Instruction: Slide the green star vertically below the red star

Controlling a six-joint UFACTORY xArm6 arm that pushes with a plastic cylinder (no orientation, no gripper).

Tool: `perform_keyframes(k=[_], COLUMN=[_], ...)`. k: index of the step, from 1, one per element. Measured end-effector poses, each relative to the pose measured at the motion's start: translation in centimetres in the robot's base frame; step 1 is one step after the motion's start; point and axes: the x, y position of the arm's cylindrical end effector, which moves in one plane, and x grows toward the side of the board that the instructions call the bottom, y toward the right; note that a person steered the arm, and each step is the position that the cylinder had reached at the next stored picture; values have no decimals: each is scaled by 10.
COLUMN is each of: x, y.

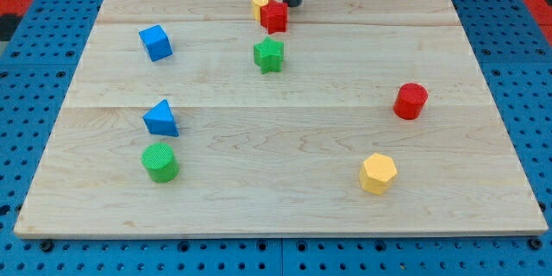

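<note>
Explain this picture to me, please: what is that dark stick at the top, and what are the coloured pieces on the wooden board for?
The dark stick is a robot arm's rod; it has no hand and holds nothing, it only pushes. Its lower end, my tip, sits at the view's top, just right of the red star. There is one camera view, looking down at a slant on the wooden board. A yellow block hides partly behind the red star, and the green star lies just below it. Elsewhere: a blue cube, blue triangle, green cylinder, red cylinder and yellow hexagon.
</note>
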Motion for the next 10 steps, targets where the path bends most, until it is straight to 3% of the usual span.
perform_keyframes(k=[1, 5, 6, 8, 10], x=[23, 48, 34, 80, 94], y=[-5, -7, 46, 50, 12])
